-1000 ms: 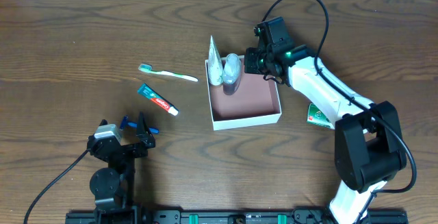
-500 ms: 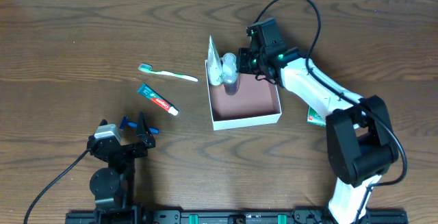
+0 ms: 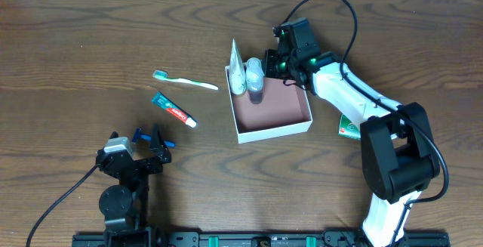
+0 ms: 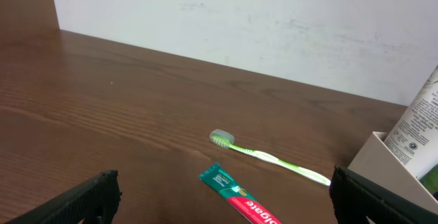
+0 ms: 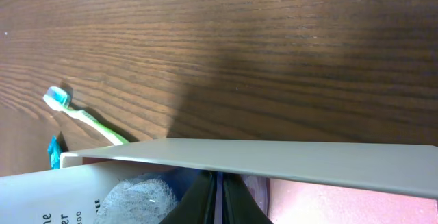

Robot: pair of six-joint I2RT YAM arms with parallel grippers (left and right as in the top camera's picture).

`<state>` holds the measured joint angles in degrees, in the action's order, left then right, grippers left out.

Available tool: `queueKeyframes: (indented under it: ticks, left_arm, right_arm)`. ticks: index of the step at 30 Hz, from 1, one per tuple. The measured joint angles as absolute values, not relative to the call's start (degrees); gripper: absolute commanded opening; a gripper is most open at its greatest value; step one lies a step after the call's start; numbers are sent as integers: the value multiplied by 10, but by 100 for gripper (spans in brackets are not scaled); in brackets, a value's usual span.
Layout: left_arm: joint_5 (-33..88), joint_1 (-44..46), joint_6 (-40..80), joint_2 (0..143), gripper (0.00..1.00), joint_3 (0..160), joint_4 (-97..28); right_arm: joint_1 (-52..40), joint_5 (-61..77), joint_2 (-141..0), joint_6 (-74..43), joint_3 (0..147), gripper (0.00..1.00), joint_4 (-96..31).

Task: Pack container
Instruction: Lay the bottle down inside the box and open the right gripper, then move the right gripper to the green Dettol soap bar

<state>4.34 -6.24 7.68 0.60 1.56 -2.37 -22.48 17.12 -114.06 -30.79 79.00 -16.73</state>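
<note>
The container (image 3: 275, 131), a shallow white-walled box with a reddish-brown floor, sits right of centre. A white tube (image 3: 236, 69) leans at its far left corner. My right gripper (image 3: 273, 67) reaches over the far wall, shut and empty next to a bubble-wrapped bottle (image 3: 256, 77) standing inside the box beside the tube. In the right wrist view the fingers (image 5: 217, 190) are pressed together below the container wall (image 5: 274, 161), with the wrapped bottle (image 5: 137, 196) at their left. My left gripper (image 3: 145, 137) is open and empty near the front edge.
A green toothbrush (image 3: 185, 81) and a toothpaste tube (image 3: 173, 110) lie left of the container; both show in the left wrist view, toothbrush (image 4: 267, 157) and toothpaste (image 4: 236, 195). A small green-and-white carton (image 3: 349, 128) lies right of the container, partly under the right arm.
My right gripper has shifted a little left and back over the far wall. The container has turned slightly. The left arm has not moved.
</note>
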Motion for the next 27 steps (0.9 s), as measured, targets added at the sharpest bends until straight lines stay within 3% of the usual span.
queueKeyframes:
  ticks: [9,15,20,27]
  left_arm:
    - [43,-62,77,6,98,16,-24]
    - [43,-62,77,6,98,16,-24]
    - [43,-62,77,6,98,16,-24]
    - [44,-62,77,6,98,16,-24]
  right_arm:
    - [-206,194,-1132,-305,790,14,-175]
    - [-193,195,-1080,-297,790,25,-199]
    - [-182,192,-1012,-280,790,53,-260]
    - [-131,127,-890,-252,790,95,-462]
